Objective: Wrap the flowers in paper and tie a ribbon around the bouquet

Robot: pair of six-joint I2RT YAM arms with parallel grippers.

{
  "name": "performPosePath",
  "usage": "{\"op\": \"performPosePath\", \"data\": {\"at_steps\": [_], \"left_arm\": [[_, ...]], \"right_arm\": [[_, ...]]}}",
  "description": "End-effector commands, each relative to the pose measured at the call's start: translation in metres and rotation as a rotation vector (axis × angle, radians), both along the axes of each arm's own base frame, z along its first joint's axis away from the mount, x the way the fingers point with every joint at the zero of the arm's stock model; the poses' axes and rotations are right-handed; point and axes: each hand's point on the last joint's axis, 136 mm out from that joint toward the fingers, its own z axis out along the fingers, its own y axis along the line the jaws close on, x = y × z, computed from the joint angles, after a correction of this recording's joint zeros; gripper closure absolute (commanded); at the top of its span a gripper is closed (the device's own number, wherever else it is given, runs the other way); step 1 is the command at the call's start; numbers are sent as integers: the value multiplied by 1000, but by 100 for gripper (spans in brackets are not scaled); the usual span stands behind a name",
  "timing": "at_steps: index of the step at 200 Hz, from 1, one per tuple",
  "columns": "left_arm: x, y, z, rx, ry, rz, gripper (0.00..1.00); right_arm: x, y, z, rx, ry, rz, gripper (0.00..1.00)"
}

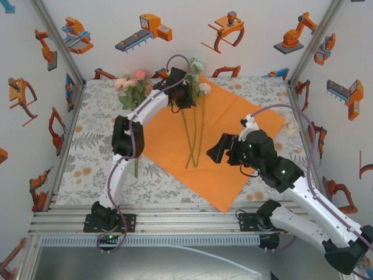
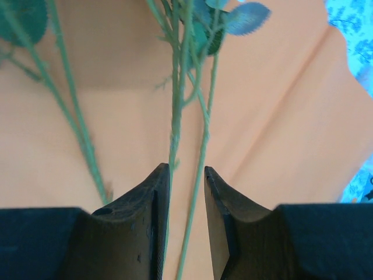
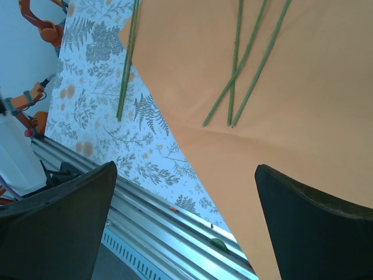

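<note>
Left end effector (image 2: 186, 172) is over the flowers (image 1: 195, 131) near the far edge of the worktop (image 1: 87, 151). Its jaws are narrow, with two green stems (image 2: 203, 143) running through the gap. It looks unclamped, but contact is hard to call. Right end effector (image 3: 185, 169) is spread wide, holding nothing, above the near-right part of the paper (image 1: 233, 116). Paper lies flat mid-worktop with three stems on it. More pink blooms (image 1: 133, 81) lie at the far-left corner, off the paper.
</note>
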Motion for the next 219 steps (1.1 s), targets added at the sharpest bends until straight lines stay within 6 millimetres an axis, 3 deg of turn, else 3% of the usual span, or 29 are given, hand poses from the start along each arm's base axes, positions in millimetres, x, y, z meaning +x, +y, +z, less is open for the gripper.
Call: {"op": "performPosePath", "data": {"at_steps": [1,21,41,69,90,161,219], "left_arm": [[-14,46,115,42,-232,39,67],[-34,95,141,138,-371,79,66],[-53,147,147,228,-458,111,65],[-61,220,115,344,-381,186,65],[-52,253,76,386,-279,206,66],[6,267,-9,515,-61,141,67],[23,255,-54,485,43,52,66]], "right_arm": [[-1,-3,4,-8,-12,-7,8],[-1,-3,2,-7,-13,-7,8],[1,-2,1,-2,-14,-6,8],[4,4,0,4,-15,4,8],[7,9,-1,9,-8,17,8],[4,1,2,-14,-11,-3,8],[5,-1,3,-28,-17,-9,8]]}}
